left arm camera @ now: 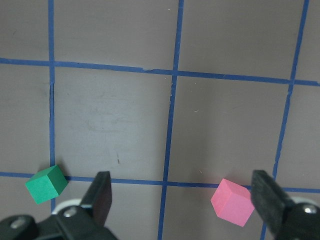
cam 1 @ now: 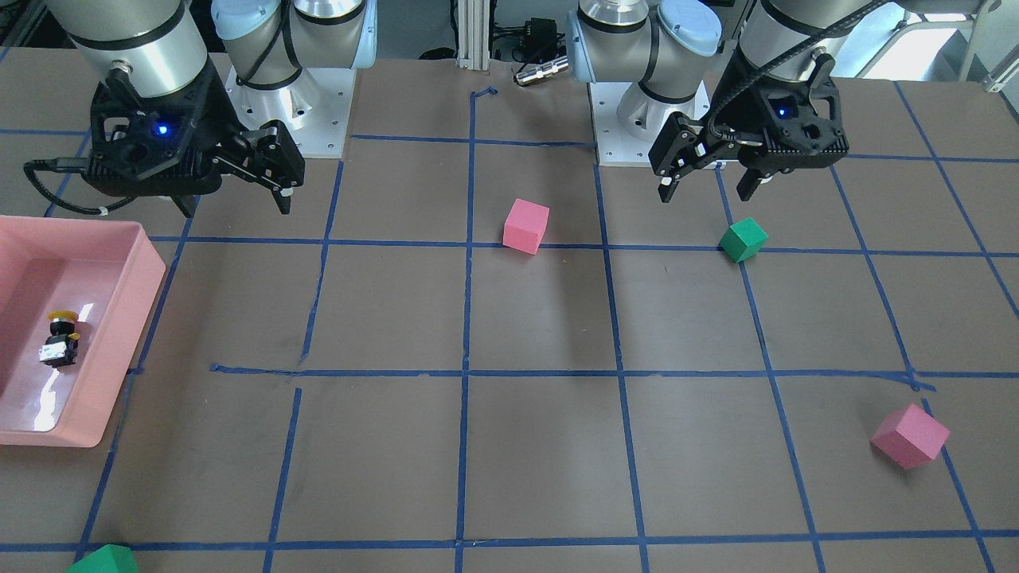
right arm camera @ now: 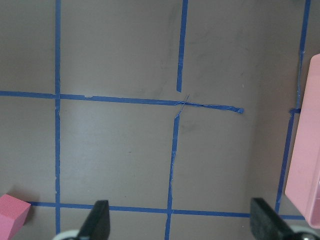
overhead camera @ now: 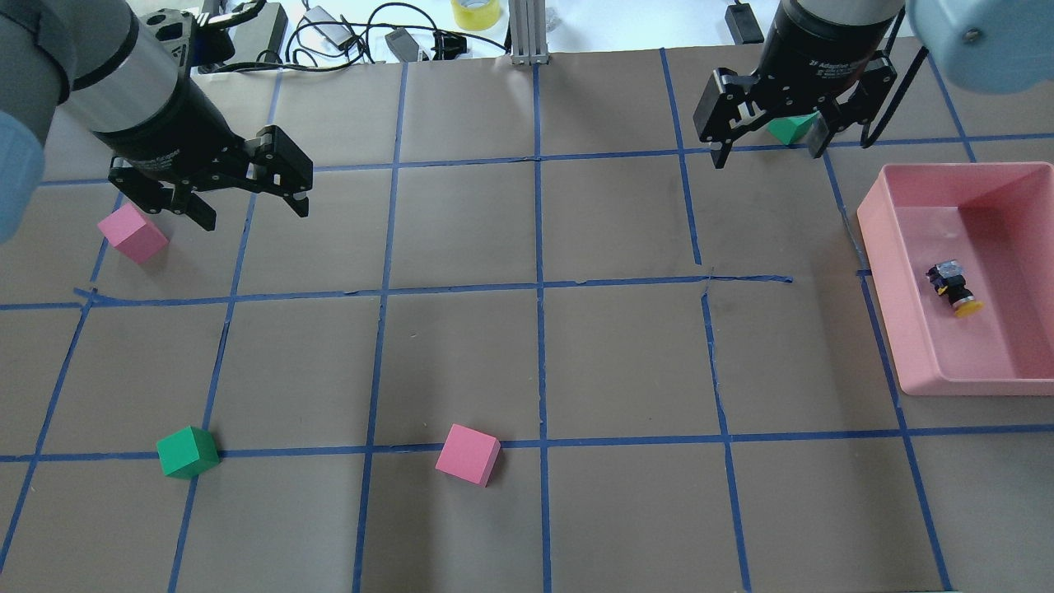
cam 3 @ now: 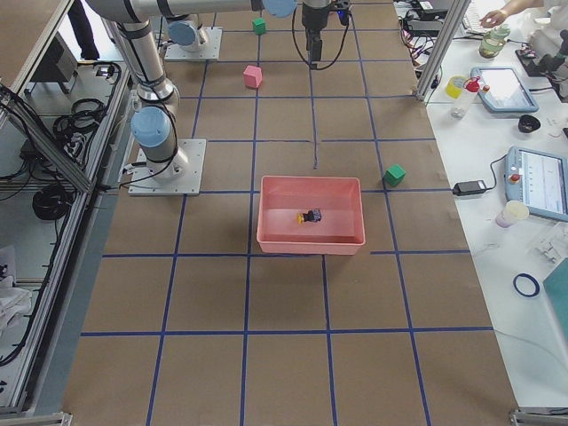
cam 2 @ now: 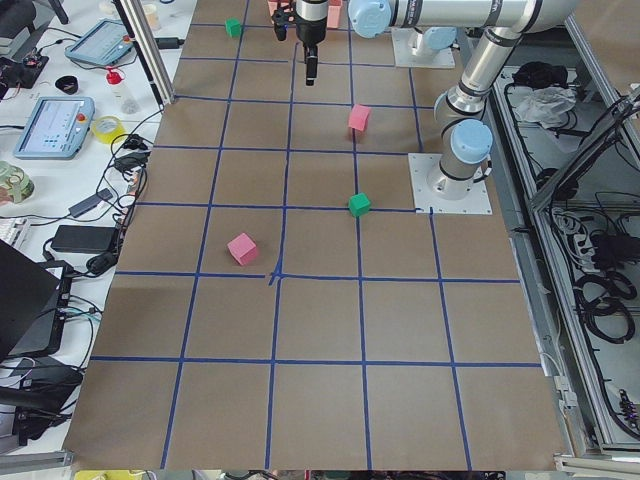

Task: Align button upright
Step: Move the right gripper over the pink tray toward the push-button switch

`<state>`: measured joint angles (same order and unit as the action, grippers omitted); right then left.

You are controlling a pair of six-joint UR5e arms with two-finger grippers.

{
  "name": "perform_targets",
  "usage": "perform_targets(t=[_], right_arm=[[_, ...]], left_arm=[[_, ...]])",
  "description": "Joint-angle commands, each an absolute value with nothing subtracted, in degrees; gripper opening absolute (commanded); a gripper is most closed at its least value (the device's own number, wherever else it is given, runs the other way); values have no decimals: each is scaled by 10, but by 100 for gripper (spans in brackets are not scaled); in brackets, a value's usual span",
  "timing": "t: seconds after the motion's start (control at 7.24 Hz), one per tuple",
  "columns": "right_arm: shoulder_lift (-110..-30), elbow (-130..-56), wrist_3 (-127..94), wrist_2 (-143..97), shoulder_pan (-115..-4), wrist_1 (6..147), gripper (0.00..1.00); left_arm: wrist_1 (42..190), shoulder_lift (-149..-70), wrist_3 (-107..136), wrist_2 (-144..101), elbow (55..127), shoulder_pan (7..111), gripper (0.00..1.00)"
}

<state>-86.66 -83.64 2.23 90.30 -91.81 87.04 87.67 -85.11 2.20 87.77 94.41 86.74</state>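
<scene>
Looking over the robot's shoulders, we find the button (overhead camera: 953,287) lying on its side on the floor of the pink tray (overhead camera: 972,385), nearer us than the right gripper (overhead camera: 767,150), which hangs above the table just past the tray's far left corner, jaws spread wide, holding nothing. Well apart to the left, the left gripper (overhead camera: 254,214) is equally wide and empty. A green cube (overhead camera: 786,128) shows only partly behind the right gripper's fingers. Too small for detail, the button shows a yellow cap pointing toward us, black collar, black boxy base.
</scene>
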Motion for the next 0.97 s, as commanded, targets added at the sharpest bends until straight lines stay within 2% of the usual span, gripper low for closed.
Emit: perform_targets(t=[0.0,0.41,0.83], right_arm=[[-866,-837,22,904,-912,871,100],[-864,-831,41,903,-876,879,100],[-843,-861,169,894,-733,882,100]], left_arm=[[877,-853,23,874,945,867,100],[880,-861,22,874,956,889,100],[874,-866,22,874,966,890,100]])
